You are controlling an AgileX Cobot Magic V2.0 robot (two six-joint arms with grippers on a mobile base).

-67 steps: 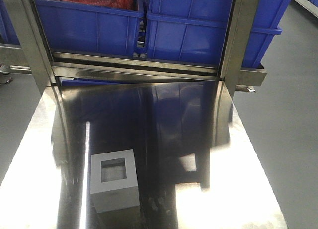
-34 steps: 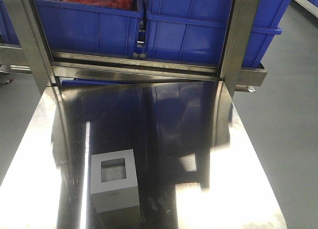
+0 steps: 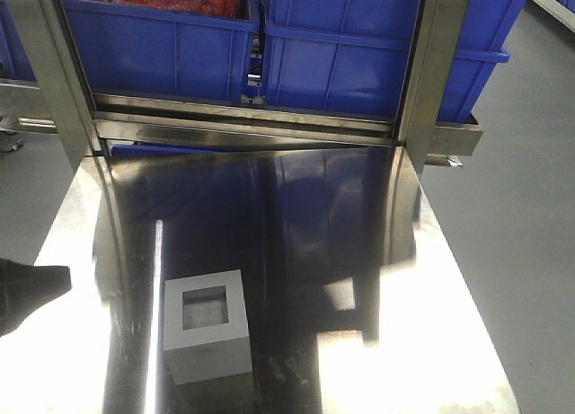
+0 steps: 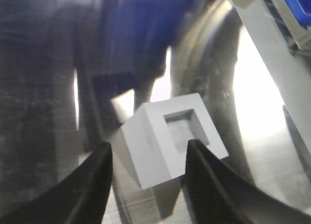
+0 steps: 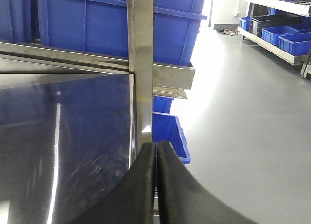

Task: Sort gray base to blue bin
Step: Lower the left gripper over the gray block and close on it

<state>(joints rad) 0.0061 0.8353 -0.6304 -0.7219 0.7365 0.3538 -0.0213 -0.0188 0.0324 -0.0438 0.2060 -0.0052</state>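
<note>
gray base (image 3: pixel 205 324) sits recess-up on your worktop (image 3: pixel 449 342); left claw (image 4: pixel 148 151) gapes wide, empty, not yet lined up to straddle it; right claw (image 5: pixel 156 148) closed, empty.

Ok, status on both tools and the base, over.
Left tool open, not yet lined up with base, not touching. Right tool shut, empty. Base on table, recess up. Nothing seen in the way.

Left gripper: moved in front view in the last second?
Yes. The left gripper has come in from the left edge toward the gray base, which sits unmoved.
</note>
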